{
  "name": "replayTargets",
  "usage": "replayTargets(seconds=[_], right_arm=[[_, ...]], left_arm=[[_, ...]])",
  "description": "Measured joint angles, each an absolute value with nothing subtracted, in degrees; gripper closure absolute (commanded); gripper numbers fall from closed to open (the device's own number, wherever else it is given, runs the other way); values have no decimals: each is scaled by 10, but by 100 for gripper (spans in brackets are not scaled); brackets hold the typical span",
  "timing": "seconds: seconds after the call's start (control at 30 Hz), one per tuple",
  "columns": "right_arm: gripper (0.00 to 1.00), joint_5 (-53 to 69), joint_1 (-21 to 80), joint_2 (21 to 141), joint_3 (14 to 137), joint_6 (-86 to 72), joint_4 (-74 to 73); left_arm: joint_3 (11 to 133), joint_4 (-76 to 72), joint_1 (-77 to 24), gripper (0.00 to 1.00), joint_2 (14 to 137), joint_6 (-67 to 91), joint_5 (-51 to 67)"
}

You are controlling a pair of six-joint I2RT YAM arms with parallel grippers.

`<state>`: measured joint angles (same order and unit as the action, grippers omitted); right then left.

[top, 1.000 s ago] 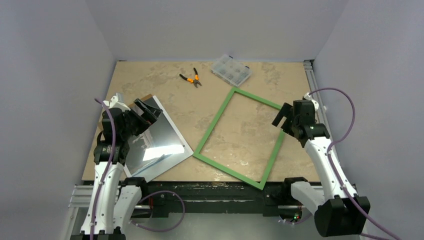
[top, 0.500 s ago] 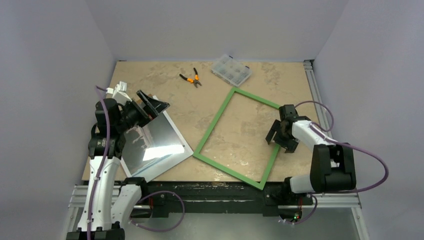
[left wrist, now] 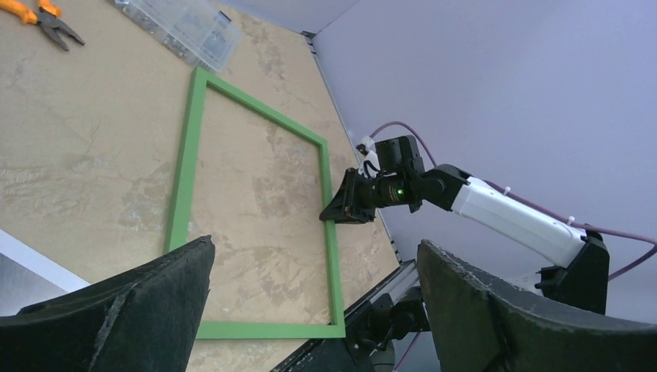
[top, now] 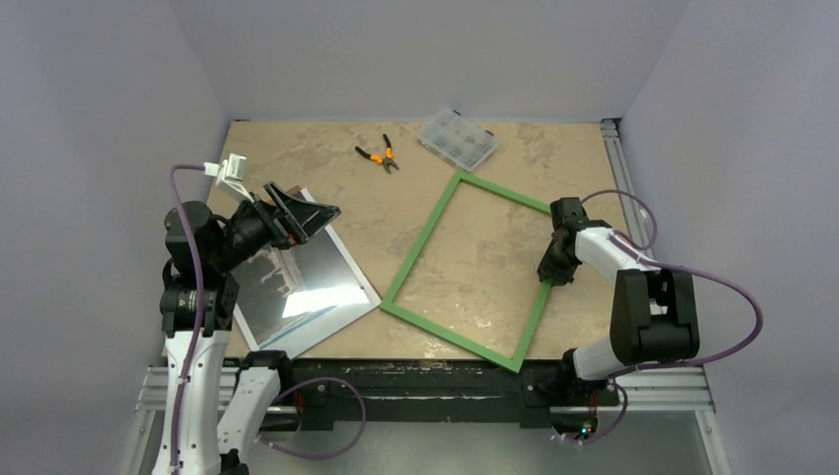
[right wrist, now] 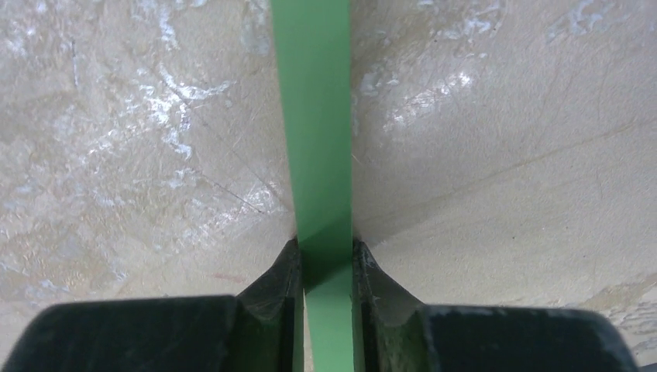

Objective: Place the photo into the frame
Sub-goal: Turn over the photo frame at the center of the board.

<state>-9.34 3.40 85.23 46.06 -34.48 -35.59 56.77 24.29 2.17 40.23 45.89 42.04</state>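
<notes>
The frame [top: 420, 249] lies flat on the table, green side up, turned at an angle. My right gripper [top: 550, 269] is low over its right-hand bar. In the right wrist view that green bar [right wrist: 314, 116] runs between the two fingers, and the right gripper [right wrist: 325, 244] is shut on it from both sides. The photo [top: 307, 287] lies to the left of the frame, glossy dark face up with a white border. My left gripper [top: 307, 210] hangs above the photo's far corner, tilted toward the frame. It is open [left wrist: 315, 244] and holds nothing.
Orange-handled pliers [top: 378, 154] and a clear compartment box [top: 456, 139] lie near the far edge. A metal rail [top: 618, 158] borders the table's right side. Grey walls close in on three sides. The black front rail [top: 416, 381] runs along the near edge.
My right arm came down onto the frame's right bar and its jaws closed on it. My left gripper lifted and tilted up over the photo's far corner, still open.
</notes>
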Motion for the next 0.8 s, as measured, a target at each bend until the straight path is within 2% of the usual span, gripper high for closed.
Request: replayTargets(seconds=[0.23,0.8], right_arm=[[100,-88,35,848,462,-328,-356],[100,-88,35,723,542,-306,-481]], left_arm=[[567,233,-10,0,424,457,429],[622,278,-312,0,707,429,320]])
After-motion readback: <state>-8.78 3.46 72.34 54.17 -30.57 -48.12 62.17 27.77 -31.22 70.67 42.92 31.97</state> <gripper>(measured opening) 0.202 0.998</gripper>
